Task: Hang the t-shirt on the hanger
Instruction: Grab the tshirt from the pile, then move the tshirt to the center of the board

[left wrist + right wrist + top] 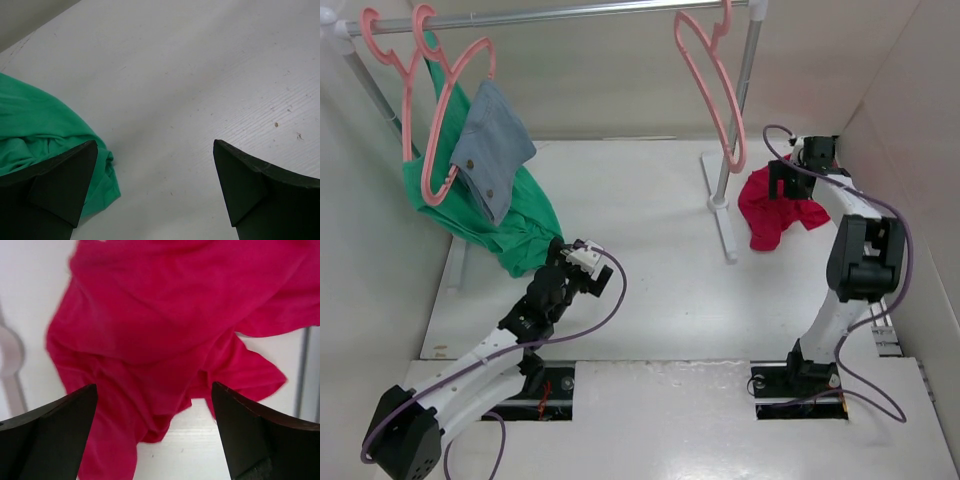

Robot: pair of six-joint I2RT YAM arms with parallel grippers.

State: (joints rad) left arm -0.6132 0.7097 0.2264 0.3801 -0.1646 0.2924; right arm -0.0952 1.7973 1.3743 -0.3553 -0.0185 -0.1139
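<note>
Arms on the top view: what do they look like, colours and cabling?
Both the left arm and right arm have white links, black joint housings and a loose purple cable. The fingers are matte black wedges.

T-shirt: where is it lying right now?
The t-shirt lies crumpled on the table at the far right of the top view, just right of the rack's foot, with the open right gripper over it.

Top external high behind the table's (650, 260) near edge, looking down, left wrist close over green garment (35, 115) by left edge, right wrist close over crimson t-shirt (150, 315) by right edge, both shared overhead.
</note>
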